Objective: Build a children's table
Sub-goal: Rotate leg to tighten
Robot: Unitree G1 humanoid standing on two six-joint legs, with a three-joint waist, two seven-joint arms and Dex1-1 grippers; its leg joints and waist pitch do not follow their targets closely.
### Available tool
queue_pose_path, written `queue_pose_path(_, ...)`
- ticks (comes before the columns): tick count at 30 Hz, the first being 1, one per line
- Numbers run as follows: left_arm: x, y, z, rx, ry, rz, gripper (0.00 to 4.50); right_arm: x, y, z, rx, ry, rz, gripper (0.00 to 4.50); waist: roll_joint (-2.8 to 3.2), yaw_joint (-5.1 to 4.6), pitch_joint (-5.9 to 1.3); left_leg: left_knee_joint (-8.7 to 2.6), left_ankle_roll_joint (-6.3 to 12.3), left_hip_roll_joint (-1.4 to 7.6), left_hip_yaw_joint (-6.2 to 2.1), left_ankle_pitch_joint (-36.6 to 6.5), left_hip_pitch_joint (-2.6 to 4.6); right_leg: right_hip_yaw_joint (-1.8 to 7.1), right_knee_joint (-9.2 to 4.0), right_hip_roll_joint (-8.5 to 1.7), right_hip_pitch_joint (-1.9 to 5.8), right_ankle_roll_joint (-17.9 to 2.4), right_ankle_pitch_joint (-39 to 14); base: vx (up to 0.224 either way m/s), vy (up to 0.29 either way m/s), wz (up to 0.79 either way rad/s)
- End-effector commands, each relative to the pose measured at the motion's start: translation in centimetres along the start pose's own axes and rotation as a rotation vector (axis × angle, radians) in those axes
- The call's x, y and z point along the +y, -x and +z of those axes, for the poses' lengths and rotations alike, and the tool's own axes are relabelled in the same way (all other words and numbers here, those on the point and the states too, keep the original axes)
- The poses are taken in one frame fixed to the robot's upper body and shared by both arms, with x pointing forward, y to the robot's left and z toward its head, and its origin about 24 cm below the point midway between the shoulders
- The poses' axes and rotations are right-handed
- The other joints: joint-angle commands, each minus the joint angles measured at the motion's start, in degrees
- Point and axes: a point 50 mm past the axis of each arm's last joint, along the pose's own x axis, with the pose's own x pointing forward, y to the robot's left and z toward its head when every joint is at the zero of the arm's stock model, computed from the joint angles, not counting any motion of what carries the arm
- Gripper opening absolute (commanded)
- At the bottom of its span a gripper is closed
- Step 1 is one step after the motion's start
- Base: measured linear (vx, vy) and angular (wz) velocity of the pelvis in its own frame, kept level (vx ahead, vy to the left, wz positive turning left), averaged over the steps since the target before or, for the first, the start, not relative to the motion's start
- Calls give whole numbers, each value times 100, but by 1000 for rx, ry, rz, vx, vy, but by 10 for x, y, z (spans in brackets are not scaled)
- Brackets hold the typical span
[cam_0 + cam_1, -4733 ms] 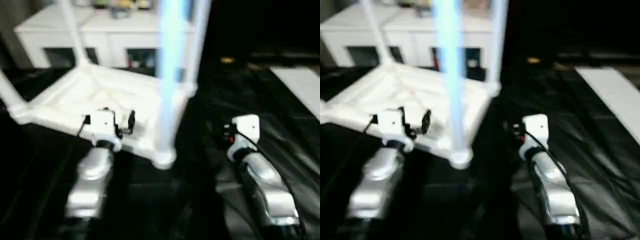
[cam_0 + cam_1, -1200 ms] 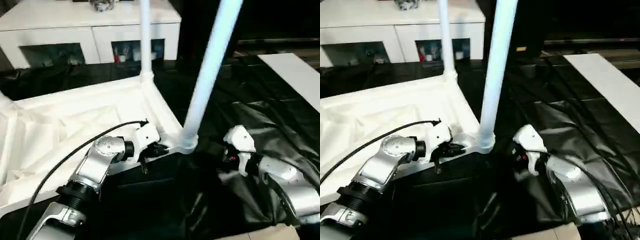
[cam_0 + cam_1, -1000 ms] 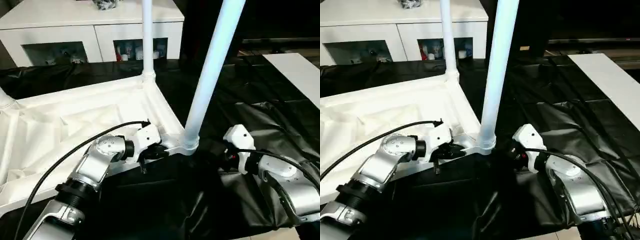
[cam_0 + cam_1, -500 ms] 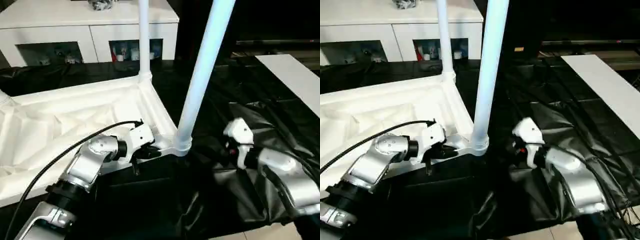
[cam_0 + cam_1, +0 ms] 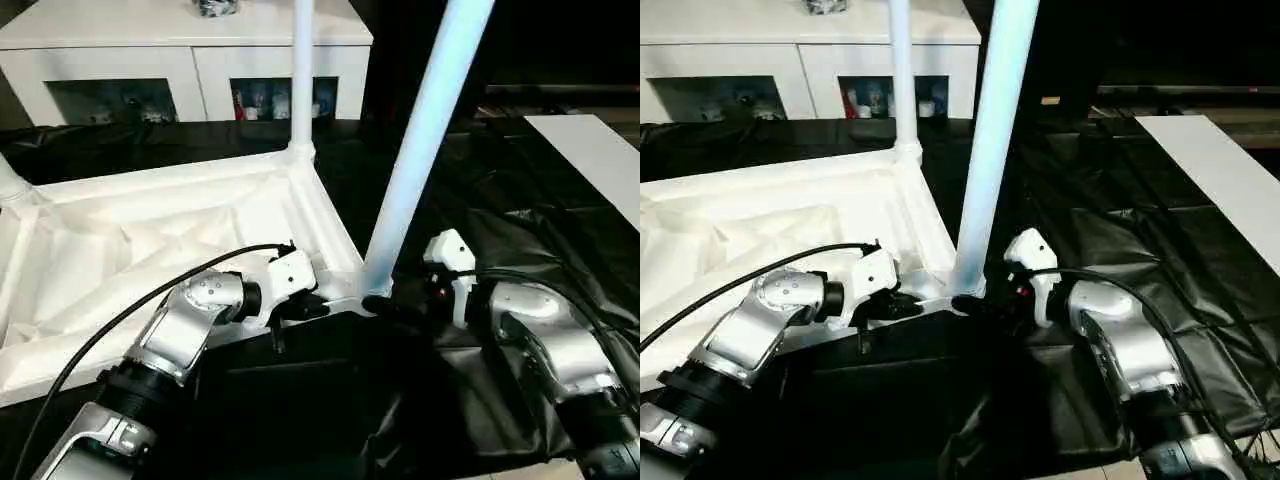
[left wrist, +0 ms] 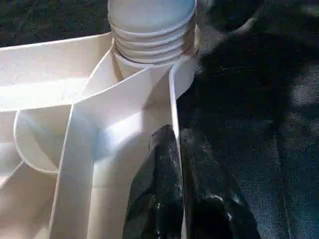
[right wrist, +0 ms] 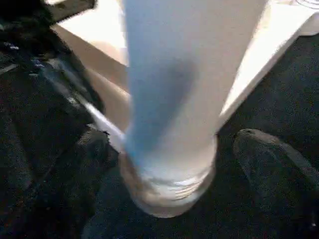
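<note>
Left gripper [image 6: 177,149] pinches the tabletop's [image 5: 150,235] thin stiff rim while our right gripper [image 7: 172,174], fingers spread, straddles the smooth leg [image 5: 420,150] base, our best hold.

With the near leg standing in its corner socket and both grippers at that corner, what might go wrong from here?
1. The near leg leans and its threads show above the socket, so it may not be fully seated and might tip.
2. The left gripper is shut on the tabletop's thin rim; the hold may slip.
3. The right gripper stands open around the leg's base, not clamping it, so closing off-centre might push the leg over.
</note>
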Motion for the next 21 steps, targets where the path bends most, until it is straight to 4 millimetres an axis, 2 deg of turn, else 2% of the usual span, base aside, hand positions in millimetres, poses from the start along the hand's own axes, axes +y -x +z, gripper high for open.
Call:
queue_pose_path(1,-3,-3,-8,48,2,-28,0,-3,-3,2,3,20,-13,433,-41,-8,-338,-528,199,628,-284,-1259,203,169,-320,-387,117,-1416,-620,0,0,0)
queue_pose_path(3,-3,-2,-8,50,1,-24,0,-4,-5,3,-16,-4,-14,433,-36,2,-352,-521,219,630,-292,-1194,199,171,-297,-399,134,-1416,-493,0,0,0)
queue_pose_path(4,-3,-2,-8,53,-1,-23,0,-4,-6,4,-25,-13,-14,407,-35,0,-348,-526,229,632,-291,-1174,196,168,-299,-392,132,-1417,-468,0,0,0)
queue_pose_path(5,-2,-1,-8,49,5,-23,0,-3,-8,3,-29,-24,-4,399,-53,-1,-356,-514,260,630,-285,-1117,195,169,-290,-393,138,-1432,-378,0,0,0)
queue_pose_path(7,-2,0,-9,53,4,-21,0,-3,-10,2,-30,-28,9,394,-46,10,-358,-506,314,631,-284,-1013,187,167,-278,-398,147,-1458,-266,0,0,0)
queue_pose_path(8,-1,0,-10,58,5,-20,0,-2,-11,1,-33,-34,15,381,-29,13,-363,-500,324,627,-281,-1010,194,163,-274,-396,140,-1478,-258,0,0,0)
queue_pose_path(10,-1,1,-12,62,3,-18,0,-2,-13,0,-30,-29,19,356,-40,13,-355,-507,320,631,-282,-1049,190,164,-284,-397,144,-1488,-332,0,0,0)
queue_pose_path(13,-1,2,-11,62,8,-21,0,-2,-14,0,-30,-30,27,347,-39,6,-357,-514,258,633,-282,-1155,201,160,-288,-391,139,-1468,-451,0,0,0)
queue_pose_path(14,-1,2,-11,60,9,-20,0,-2,-14,-1,-27,-29,27,322,-38,4,-352,-520,252,633,-287,-1158,192,162,-289,-392,144,-1459,-457,0,0,0)
queue_pose_path(21,0,3,-13,66,10,-15,0,-6,-12,-2,-20,-19,13,277,-47,5,-358,-506,288,628,-280,-1109,190,164,-286,-398,147,-1475,-419,0,0,0)
